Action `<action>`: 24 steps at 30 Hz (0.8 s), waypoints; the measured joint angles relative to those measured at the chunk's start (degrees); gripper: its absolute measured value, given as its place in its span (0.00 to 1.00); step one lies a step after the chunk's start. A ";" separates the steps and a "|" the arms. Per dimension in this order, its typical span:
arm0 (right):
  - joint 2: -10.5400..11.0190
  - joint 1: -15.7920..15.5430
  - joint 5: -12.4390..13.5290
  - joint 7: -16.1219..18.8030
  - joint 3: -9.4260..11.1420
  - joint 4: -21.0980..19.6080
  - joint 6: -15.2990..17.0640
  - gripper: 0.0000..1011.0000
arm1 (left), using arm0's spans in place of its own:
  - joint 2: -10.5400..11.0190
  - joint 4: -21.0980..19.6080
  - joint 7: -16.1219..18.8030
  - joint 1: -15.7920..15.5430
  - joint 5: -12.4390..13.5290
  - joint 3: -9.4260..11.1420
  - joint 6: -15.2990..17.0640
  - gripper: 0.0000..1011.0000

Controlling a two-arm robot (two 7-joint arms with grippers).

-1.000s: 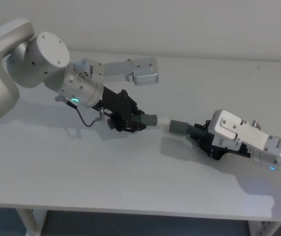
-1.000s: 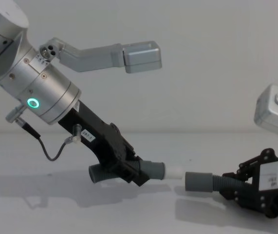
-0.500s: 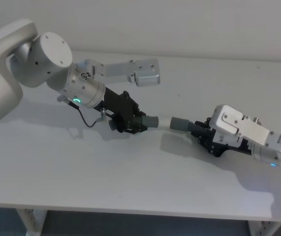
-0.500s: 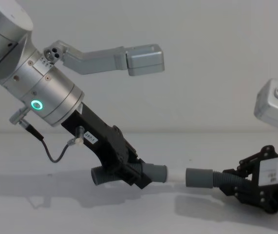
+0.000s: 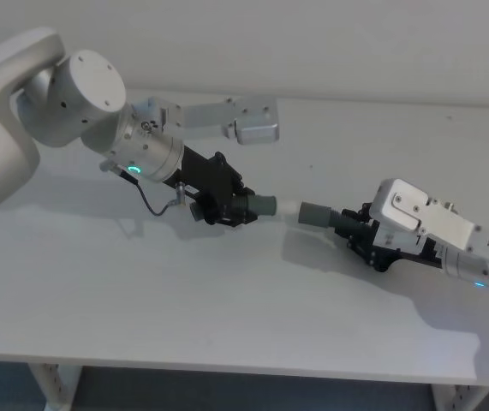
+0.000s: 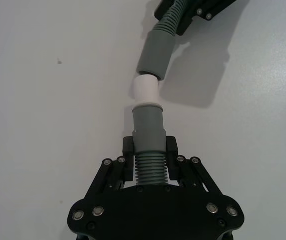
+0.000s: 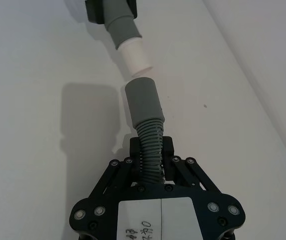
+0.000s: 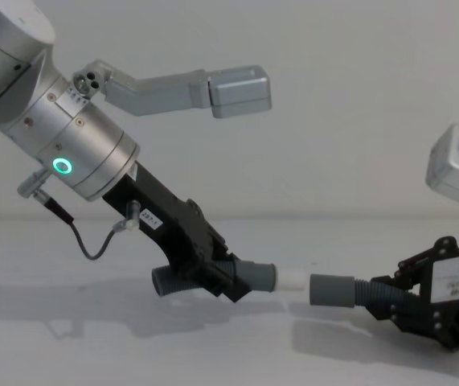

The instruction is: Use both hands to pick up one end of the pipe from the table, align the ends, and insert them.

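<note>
Your left gripper (image 5: 231, 208) is clamped on the ribbed middle of 1 pipe piece (image 6: 149, 142); its 2 fingers (image 6: 171, 147) press that ribbing from both sides. Ahead of the fingertips you see this piece's grey cuff (image 8: 255, 277), and beyond the cuff the white tip (image 6: 146, 90). Behind the gripper, the piece's rear end (image 8: 165, 282) bends down toward the table (image 5: 227, 300).

Your right gripper (image 5: 366, 240) is likewise clamped on the ribbed section of the 2nd pipe piece (image 7: 148, 150), jaws narrowed to the hose's width. Ahead of it sits the plain open cuff (image 8: 333, 290).

The 2 pieces point at each other between the grippers, both held just above the table. In the left wrist view the white tip meets the mouth of the open cuff at a slight angle; in the right wrist view a sliver of table shows between them. The tip has not yet entered the mouth. All of the tip's length is outside the cuff.
</note>
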 joint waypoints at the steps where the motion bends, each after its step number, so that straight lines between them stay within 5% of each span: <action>1: 0.00 0.00 0.00 0.00 0.00 0.00 0.00 0.24 | 0.00 -0.02 0.04 -0.02 0.00 -0.06 -0.06 0.36; 24: 1.09 -0.31 2.07 0.65 0.09 -0.65 -0.86 0.24 | 0.03 -1.04 0.37 -0.18 -0.26 -0.31 -0.38 0.36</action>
